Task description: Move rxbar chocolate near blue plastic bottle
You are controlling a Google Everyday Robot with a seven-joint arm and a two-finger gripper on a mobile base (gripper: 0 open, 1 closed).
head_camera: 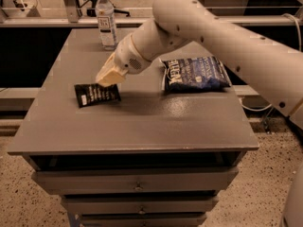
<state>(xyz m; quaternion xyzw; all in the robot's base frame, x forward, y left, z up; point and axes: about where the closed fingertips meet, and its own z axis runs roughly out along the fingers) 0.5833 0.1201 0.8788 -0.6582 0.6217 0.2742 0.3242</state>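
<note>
The rxbar chocolate [97, 94] is a small flat black wrapper with white lettering, left of the tabletop's middle. My gripper [108, 77] comes down from the upper right and is shut on the bar's upper right edge, holding it at or just above the surface. The blue plastic bottle [106, 20], clear with a white cap and pale label, stands upright at the back of the table, well behind the bar and the gripper.
A puffy blue bag [196, 73] lies on the right part of the grey table [142, 126], partly under my arm. Drawers sit below the tabletop's front edge. A rail and floor lie behind the table.
</note>
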